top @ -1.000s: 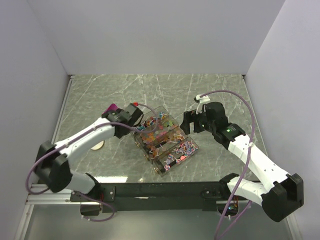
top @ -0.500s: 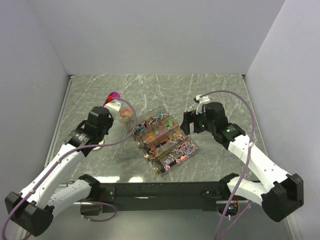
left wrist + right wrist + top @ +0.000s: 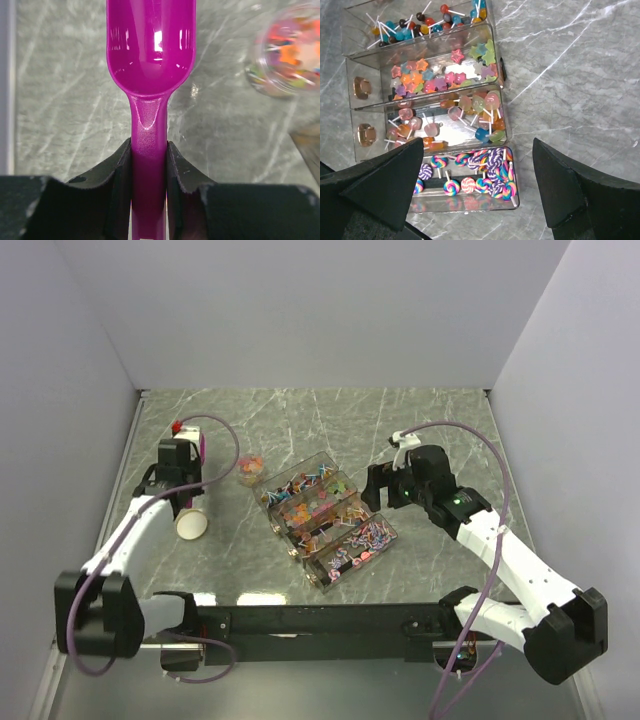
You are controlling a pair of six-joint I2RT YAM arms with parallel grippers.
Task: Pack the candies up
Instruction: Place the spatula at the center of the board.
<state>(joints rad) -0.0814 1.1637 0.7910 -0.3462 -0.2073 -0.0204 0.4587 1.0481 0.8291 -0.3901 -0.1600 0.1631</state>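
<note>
Your left end effector (image 3: 149, 156) clamps the magenta scoop (image 3: 150, 50) (by its handle); right end effector (image 3: 477, 147) hangs spread above the candies (image 3: 451, 78)

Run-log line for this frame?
left gripper shut on scoop | right gripper open near candy box | jar holds candies

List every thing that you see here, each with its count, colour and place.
scoop: one, magenta, empty, held at the table's left
jar: one, clear, between scoop and box, candies inside
lid: one, tan, on the table, left side, nearer than the scoop
box: one, clear, four compartments, table's middle
candies: many, mixed colours, in the box and the jar
table: one, grey-green marble
left gripper: one, black, shut on the scoop's handle
right gripper: one, black, open, by the box's right side
</note>
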